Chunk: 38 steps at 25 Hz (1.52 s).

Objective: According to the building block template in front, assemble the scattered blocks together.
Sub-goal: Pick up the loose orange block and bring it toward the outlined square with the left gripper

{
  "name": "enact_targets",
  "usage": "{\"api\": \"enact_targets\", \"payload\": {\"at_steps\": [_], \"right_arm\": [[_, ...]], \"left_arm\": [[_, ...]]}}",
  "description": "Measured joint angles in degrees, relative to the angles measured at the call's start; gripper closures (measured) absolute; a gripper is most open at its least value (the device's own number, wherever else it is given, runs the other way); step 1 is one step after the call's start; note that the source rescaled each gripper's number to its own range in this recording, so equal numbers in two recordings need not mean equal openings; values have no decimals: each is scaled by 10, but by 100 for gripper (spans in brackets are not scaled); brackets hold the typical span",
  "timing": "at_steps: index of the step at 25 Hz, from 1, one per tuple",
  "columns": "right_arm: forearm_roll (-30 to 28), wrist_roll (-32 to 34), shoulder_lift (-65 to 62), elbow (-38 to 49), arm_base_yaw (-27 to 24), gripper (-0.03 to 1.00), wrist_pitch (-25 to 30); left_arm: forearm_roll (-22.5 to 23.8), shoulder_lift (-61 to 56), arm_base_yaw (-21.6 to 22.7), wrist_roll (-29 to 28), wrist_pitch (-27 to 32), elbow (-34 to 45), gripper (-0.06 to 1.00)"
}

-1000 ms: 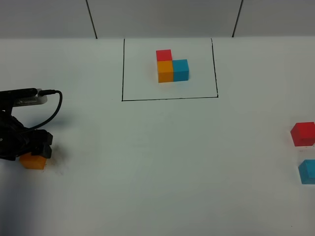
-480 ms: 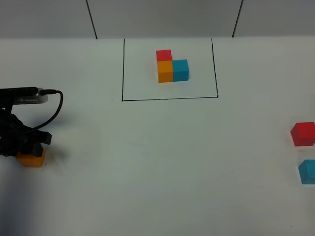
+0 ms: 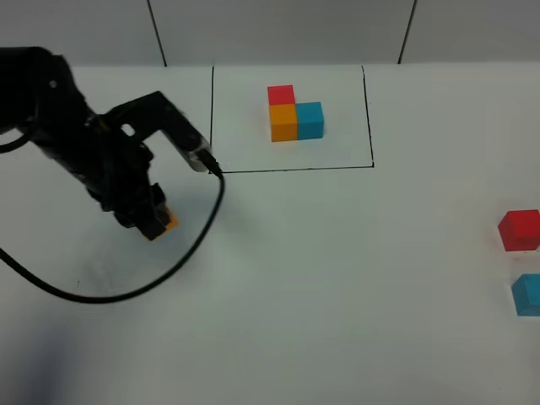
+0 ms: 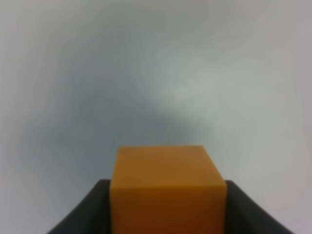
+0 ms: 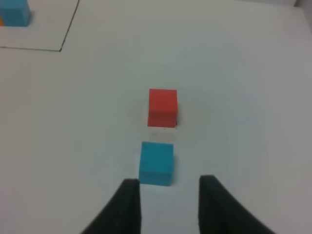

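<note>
The template (image 3: 295,113) is an L of red, orange and blue cubes inside a black drawn rectangle at the back middle. My left gripper (image 3: 157,221) is shut on the loose orange cube (image 3: 170,223), left of the frame's lower left corner; the cube fills the left wrist view (image 4: 167,187) between the dark fingers. The loose red cube (image 3: 518,229) and light blue cube (image 3: 526,294) sit at the right edge. In the right wrist view my right gripper (image 5: 165,204) is open just short of the blue cube (image 5: 156,163), with the red cube (image 5: 162,107) beyond it.
A black cable (image 3: 169,266) loops from the left arm over the white table (image 3: 321,278). A corner of the black frame line (image 5: 61,48) and part of the template's blue cube (image 5: 14,12) show in the right wrist view.
My left arm has swung from the table's left edge to the right and towards the frame, carrying the orange cube with it. The red and blue cubes have not moved.
</note>
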Motion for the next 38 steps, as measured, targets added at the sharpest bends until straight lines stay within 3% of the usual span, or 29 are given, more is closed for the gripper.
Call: {"api": "enact_targets", "payload": {"at_steps": [4,8,12,23,34,36,38], "right_arm": [[0,0,0,0,0,97,0],[0,0,0,0,0,97,0],[0,0,0,0,0,97,0],[0,0,0,0,0,97,0],[0,0,0,0,0,97,0],[0,0,0,0,0,97,0],[0,0,0,0,0,97,0]], "left_arm": [[38,34,-95,26,57,-55,94],[62,72,-170,26,60,-93,94],[65,113,-213,25,51,-122,94],[65,192,-225,27,36,-129,94],[56,201,-227,27,-2,-130,94],[56,201,-228,29,-2,-130,84],[56,201,-228,29,-2,-130,52]]}}
